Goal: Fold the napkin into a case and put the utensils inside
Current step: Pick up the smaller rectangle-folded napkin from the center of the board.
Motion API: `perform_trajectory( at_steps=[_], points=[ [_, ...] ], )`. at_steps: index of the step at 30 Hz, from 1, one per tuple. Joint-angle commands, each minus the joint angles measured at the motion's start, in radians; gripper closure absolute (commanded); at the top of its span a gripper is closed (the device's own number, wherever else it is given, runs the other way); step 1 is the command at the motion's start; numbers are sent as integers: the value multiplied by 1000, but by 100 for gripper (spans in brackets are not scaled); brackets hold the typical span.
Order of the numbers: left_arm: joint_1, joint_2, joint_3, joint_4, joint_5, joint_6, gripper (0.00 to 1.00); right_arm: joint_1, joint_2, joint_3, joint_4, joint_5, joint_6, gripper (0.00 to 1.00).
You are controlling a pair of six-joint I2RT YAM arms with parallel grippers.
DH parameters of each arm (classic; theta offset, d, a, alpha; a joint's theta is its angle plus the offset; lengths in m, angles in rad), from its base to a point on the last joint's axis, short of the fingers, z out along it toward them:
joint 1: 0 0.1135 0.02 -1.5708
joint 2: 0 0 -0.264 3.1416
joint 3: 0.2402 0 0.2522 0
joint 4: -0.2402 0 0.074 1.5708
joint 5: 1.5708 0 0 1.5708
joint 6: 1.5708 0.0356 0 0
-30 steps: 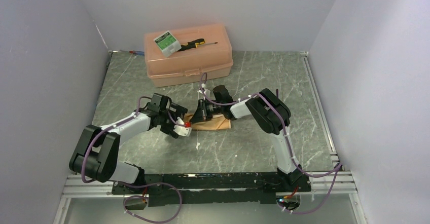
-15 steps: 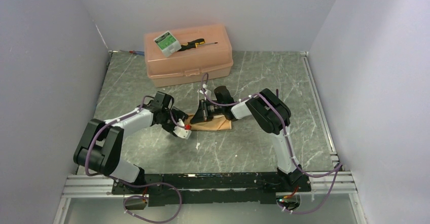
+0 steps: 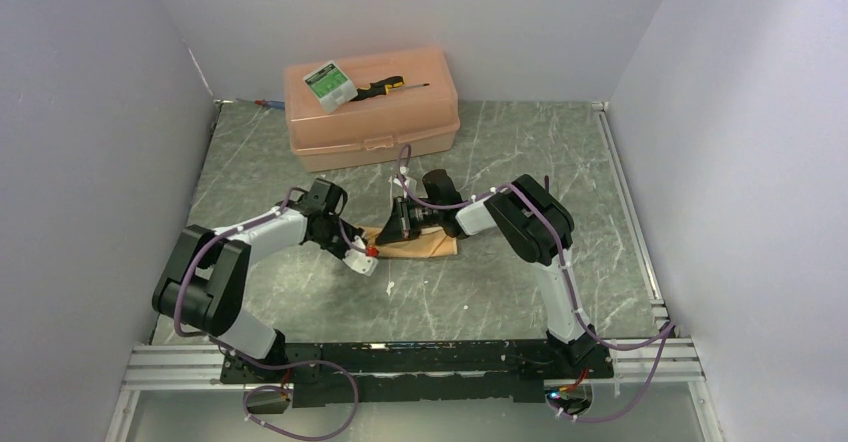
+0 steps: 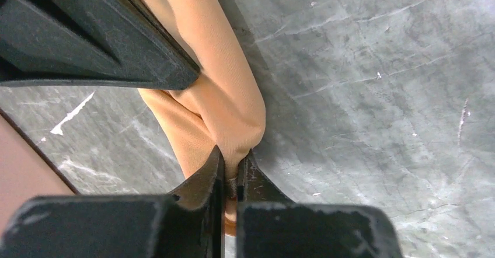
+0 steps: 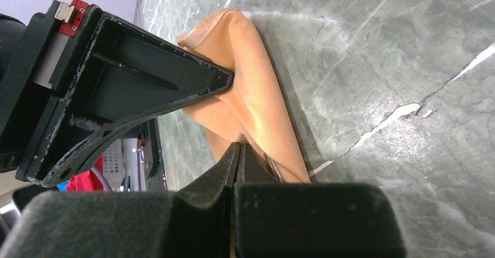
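**Napkin pinched from both sides, mid-table**

Napkin lies as a narrow folded strip on the grey marbled table. It sits about centre, well in front of the peach plastic box at the back. Left gripper is clamped on the strip's rounded folded end. Its wrist view shows cloth squeezed between nearly closed tips. Right gripper is closed tight on the same end from the opposite side, with a cloth edge caught between its tips. The two grippers sit near each other at the strip's left end, and the fold bulges between them. The rest of the strip lies flat on the table toward the right.

Handling, my read: thin, soft, slightly shiny fabric, very light, no stiffness. It will likely sag and unfold once let go. The sheen suggests it slips between hard fingers unless several layers are pinched together. Best hold is a folded edge or corner, through all layers and close to the table, not mid-panel. Pulling the two grips apart should open the layers, but too much pull likely undoes the fold.

Case looks unfinished to me, and I can't tell if a pocket mouth is open. Utensils not visible in any view. Screwdriver on the box lid is not part of this.
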Motion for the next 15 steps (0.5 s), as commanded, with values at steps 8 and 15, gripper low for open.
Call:
perform_trajectory(
  at_steps=[8, 15],
  points=[
    [-10, 75, 240, -375, 102, -254, 97, -41, -259, -58, -290, 203, -389, 69],
    [19, 31, 231, -476, 156, -319, 97, -38, -590, -251, -388, 435, -741, 27]
  ],
)
